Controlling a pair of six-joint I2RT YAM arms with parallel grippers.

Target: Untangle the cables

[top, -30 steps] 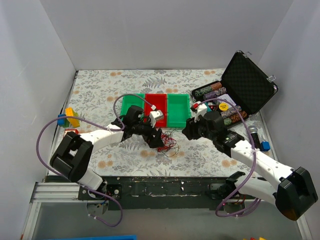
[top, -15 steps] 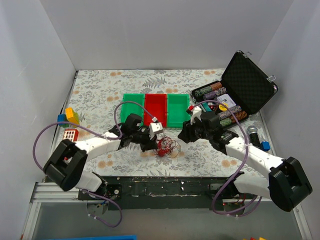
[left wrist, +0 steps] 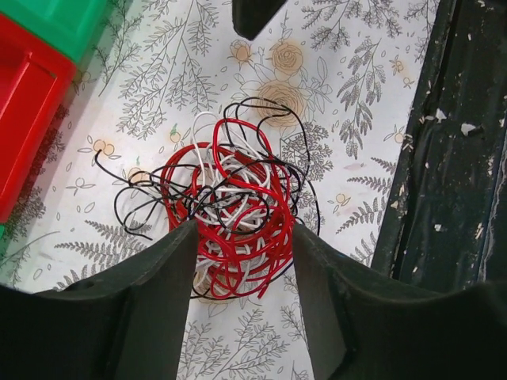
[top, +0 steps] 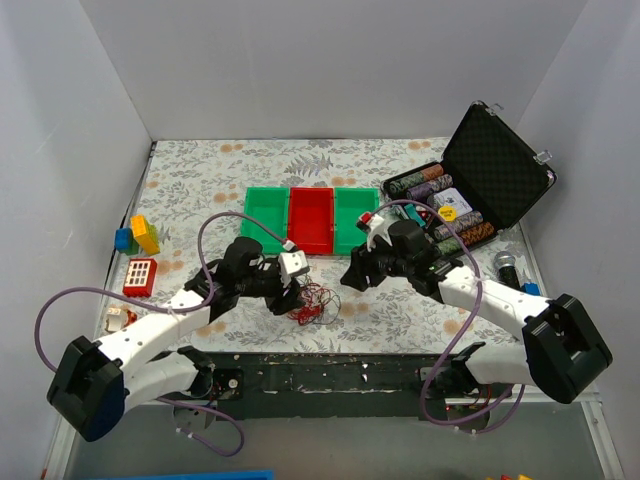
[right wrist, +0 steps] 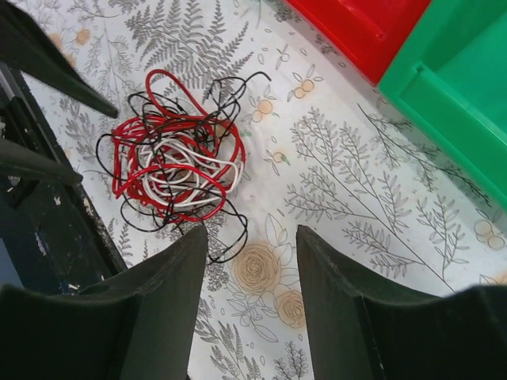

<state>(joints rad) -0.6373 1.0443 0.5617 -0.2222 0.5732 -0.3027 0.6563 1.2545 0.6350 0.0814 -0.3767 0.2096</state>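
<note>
We see our left tool [left wrist: 242,231] released, its black fingers astride the near edge of the tangled clump of thin red, black and white cables [left wrist: 230,182] lying on the floral-patterned tabletop [left wrist: 356,95]. Further right, our right tool [right wrist: 252,237] hangs unclenched nearby, holding nothing.
</note>
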